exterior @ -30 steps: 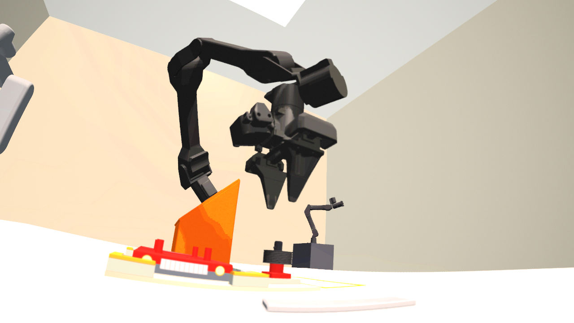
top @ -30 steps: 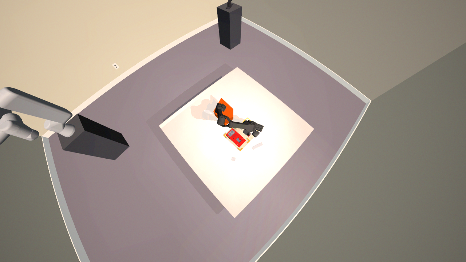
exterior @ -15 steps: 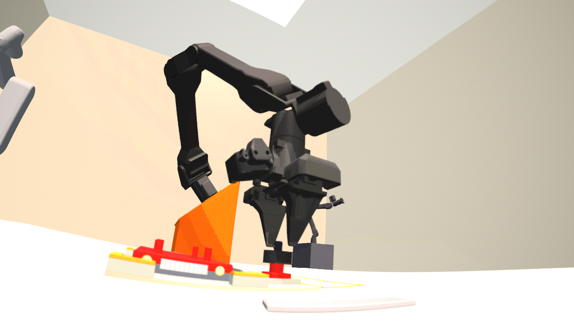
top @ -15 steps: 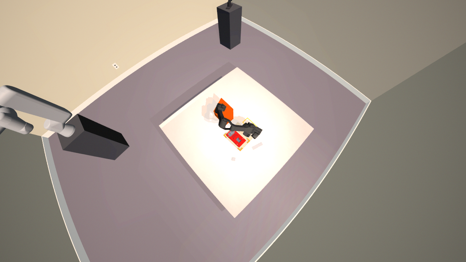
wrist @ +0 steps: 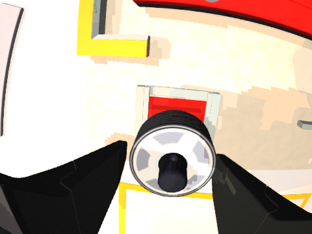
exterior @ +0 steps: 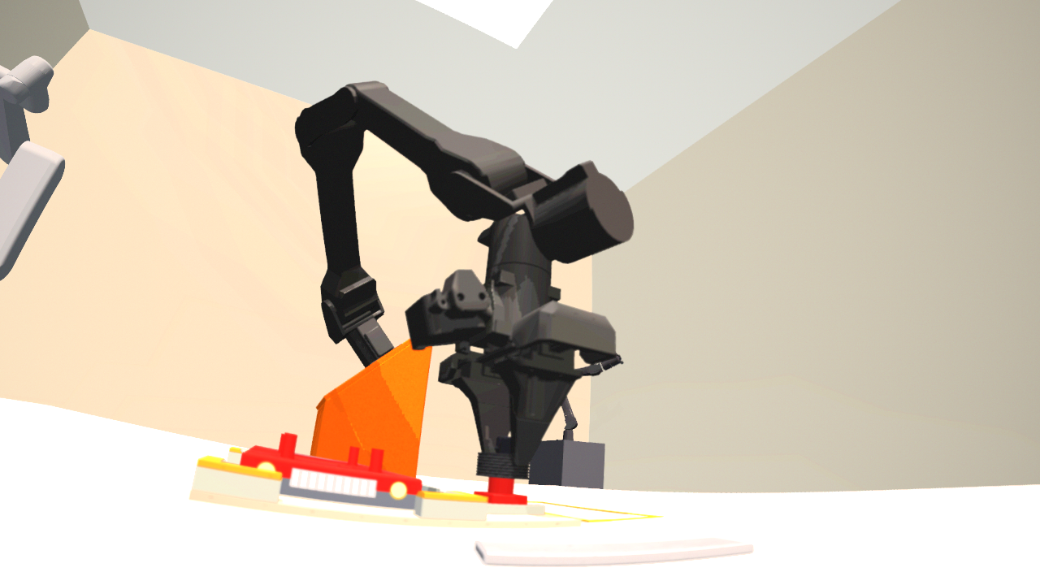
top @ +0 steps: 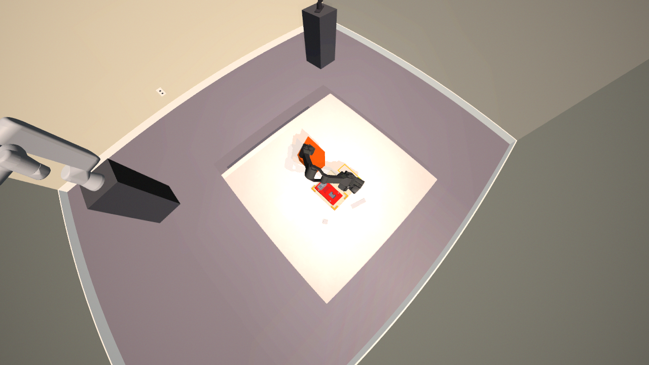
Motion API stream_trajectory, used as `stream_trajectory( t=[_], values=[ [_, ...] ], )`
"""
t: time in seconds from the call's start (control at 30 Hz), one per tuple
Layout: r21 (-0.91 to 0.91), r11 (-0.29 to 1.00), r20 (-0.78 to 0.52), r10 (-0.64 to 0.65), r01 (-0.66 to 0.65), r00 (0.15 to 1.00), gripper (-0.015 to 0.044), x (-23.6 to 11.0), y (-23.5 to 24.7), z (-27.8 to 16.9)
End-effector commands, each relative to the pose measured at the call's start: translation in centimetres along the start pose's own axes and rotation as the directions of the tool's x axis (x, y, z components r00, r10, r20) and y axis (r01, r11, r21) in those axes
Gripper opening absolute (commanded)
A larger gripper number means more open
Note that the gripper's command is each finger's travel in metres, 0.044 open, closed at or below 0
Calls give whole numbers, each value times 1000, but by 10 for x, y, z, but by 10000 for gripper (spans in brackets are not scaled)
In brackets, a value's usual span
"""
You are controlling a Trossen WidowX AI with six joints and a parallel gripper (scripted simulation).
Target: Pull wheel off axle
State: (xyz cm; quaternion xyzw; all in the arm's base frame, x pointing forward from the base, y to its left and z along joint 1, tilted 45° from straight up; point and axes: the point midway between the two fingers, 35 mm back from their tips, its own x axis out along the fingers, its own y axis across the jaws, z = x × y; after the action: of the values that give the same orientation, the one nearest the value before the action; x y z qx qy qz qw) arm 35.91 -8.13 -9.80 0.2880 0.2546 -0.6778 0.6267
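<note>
The gripper point(wrist: 173, 165) is half open around the wheel point(wrist: 173, 158), closing but not holding yet. Next: squeeze, lift straight up.

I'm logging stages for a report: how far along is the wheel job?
Done: the claw is down around the wheel. In hand: its fingers flank the rim, closing; a firm grip is not evident. Left: the wheel sits on its axle, so lifting it off, setting it in the yellow outline and releasing remain.
</note>
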Motion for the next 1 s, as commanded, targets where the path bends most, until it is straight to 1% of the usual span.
stream_trajectory(
  t=[0.0, 0.13, 0.3, 0.33, 0.97],
  values=[
    [0, 1000, 0, 1, -1, 1000, 168, 0, 0, 0],
    [0, 1000, 0, 1, -1, 1000, 142, 0, 0, 0],
    [0, 1000, 0, 1, -1, 1000, 10, -1, 0, 0],
    [0, 1000, 0, 1, -1, 1000, 0, -1, 0, 0],
    [-1, 1000, 0, 0, 0, 1000, 0, -8, 0, 0]
  ],
)
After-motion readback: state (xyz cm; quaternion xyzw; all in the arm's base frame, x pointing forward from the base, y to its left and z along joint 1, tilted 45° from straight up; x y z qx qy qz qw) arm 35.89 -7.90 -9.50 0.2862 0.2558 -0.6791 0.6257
